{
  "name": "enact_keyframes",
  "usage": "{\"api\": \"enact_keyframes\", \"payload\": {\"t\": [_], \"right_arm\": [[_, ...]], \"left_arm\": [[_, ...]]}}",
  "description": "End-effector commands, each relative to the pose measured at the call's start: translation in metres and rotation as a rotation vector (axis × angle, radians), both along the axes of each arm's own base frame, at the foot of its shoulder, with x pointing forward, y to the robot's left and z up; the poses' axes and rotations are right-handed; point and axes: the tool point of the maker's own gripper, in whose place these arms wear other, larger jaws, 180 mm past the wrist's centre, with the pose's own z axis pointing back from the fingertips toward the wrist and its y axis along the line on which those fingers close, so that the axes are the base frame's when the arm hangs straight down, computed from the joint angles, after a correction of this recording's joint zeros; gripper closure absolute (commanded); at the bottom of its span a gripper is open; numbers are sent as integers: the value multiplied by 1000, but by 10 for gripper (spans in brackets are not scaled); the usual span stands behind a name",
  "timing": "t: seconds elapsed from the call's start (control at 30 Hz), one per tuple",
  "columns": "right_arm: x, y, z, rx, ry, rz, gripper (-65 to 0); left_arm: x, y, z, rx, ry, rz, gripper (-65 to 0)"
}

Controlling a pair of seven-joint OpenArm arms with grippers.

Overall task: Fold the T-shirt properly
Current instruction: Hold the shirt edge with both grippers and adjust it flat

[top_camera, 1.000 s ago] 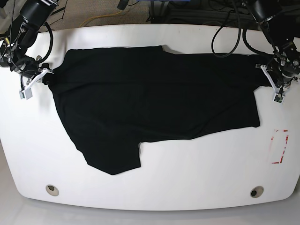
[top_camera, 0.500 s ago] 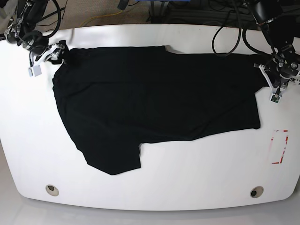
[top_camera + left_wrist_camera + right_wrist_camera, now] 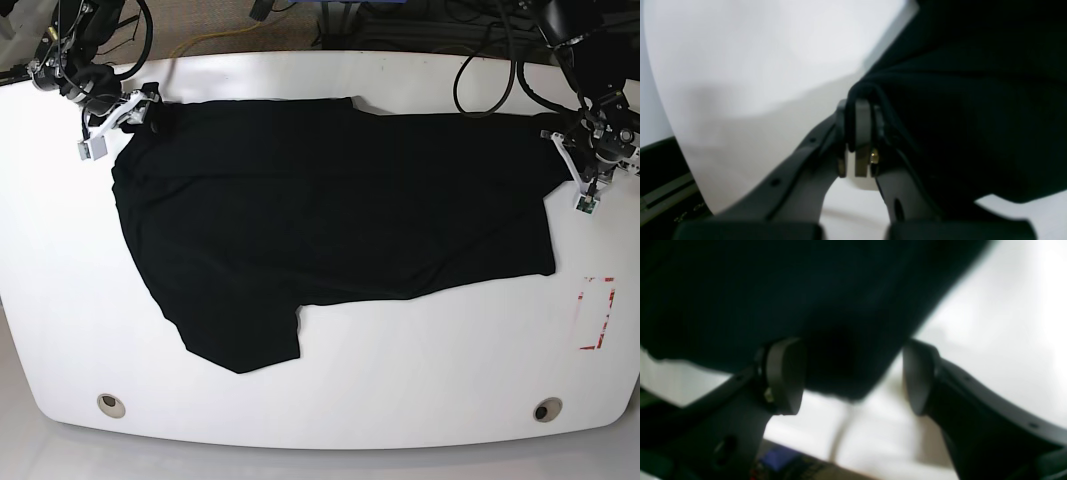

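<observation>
Left gripper (image 3: 858, 140) pinched tight on T-shirt (image 3: 330, 220) edge, table's (image 3: 420, 400) right side; right gripper (image 3: 853, 376) gaping, empty, far-left corner. Shirt sprawls across the middle. Risk: one-sided pull skews cloth.

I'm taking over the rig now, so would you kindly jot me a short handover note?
Left tool: shut on the T-shirt, pinching its edge at the table's right side in the base view.
Right tool: open, jaws either side of a cloth corner, not gripping.
T-shirt: spread mostly flat, one sleeve pointing to the near edge.
Done: no fold visible.
Left: all folding.
</observation>
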Motion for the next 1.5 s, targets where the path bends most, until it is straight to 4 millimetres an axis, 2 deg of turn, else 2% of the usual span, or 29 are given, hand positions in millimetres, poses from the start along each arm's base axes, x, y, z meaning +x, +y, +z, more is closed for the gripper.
{"api": "enact_keyframes", "payload": {"t": [0.0, 0.03, 0.1, 0.27, 0.3, 0.37, 0.53, 0.67, 0.77, 0.93, 1.03, 1.13, 1.2, 1.33, 1.47], "right_arm": [[-1, 1, 4, 3, -8, 7, -431], [0, 3, 5, 14, -15, 5, -419], [1, 8, 9, 29, -33, 5, -335], [3, 12, 18, 16, -60, 13, -11], [0, 12, 20, 5, -60, 20, 0], [-3, 11, 25, -19, -63, 38, 0], [-12, 16, 49, -112, -87, 112, 0], [-24, 20, 58, -153, -84, 148, 0], [-37, 28, 60, -102, -86, 173, 0], [-52, 36, 76, 8, -123, 196, 0], [-64, 27, 89, 56, -148, 139, 0], [-70, 21, 97, 75, -163, 111, 0], [-69, 19, 97, 68, -164, 107, 0], [-50, 18, 99, 41, -206, 116, 0], [-17, 19, 98, -33, -243, 153, 0]], "left_arm": [[10, 6, 14, 23, -44, -4, 0], [10, 6, 14, 23, -44, -4, 0], [10, 6, 14, 23, -44, -4, 0], [9, 7, 14, 25, -43, -3, 0], [9, 7, 15, 26, -45, -4, 0], [9, 6, 15, 27, -46, -4, 0], [12, 3, 35, 71, -91, -35, 0], [14, -2, 53, 105, -134, -58, 0], [12, -5, 66, 132, -159, -76, 0], [4, -7, 71, 155, -160, -91, 0], [-6, -6, 72, 169, -147, -91, 0], [-17, 6, 74, 185, -140, -54, 0], [-19, 11, 77, 190, -147, -35, 0], [-13, 9, 80, 176, -174, -20, 0], [5, 1, 88, 150, -238, -4, 0]]}}
